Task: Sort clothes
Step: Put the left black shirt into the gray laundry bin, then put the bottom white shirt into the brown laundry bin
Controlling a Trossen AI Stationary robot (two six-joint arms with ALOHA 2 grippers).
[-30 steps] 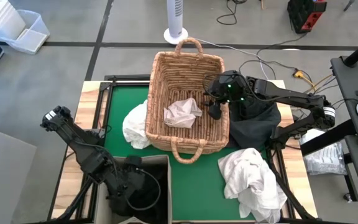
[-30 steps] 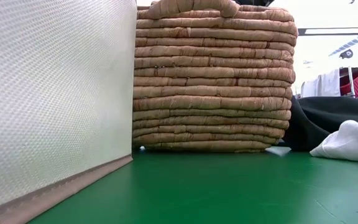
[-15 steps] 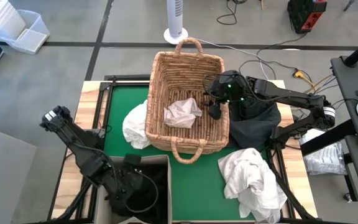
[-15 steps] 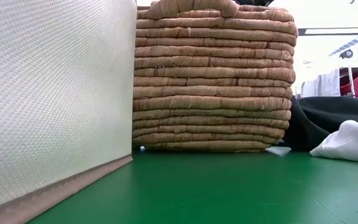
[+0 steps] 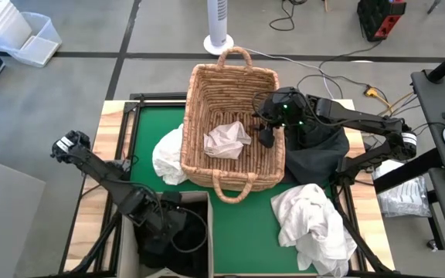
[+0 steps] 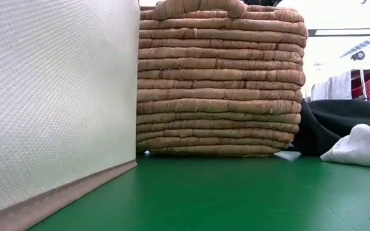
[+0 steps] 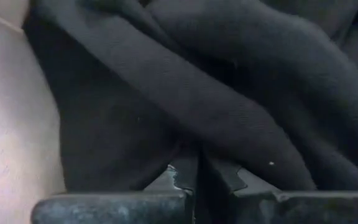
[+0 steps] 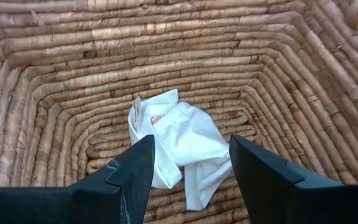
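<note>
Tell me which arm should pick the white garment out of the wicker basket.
Right. Its tool hangs open inside the wicker basket, above the white garment. The left tool is shut, down in the bin among dark fabric.

A grey floor (image 5: 68, 31) crossed by dark lines surrounded the green-topped table (image 5: 253, 224). A white pedestal fan (image 5: 218, 31) stood beyond it, white plastic bins (image 5: 18, 31) sat at one corner, and cables (image 5: 323, 69) trailed toward a red-and-black case (image 5: 381, 17).
</note>
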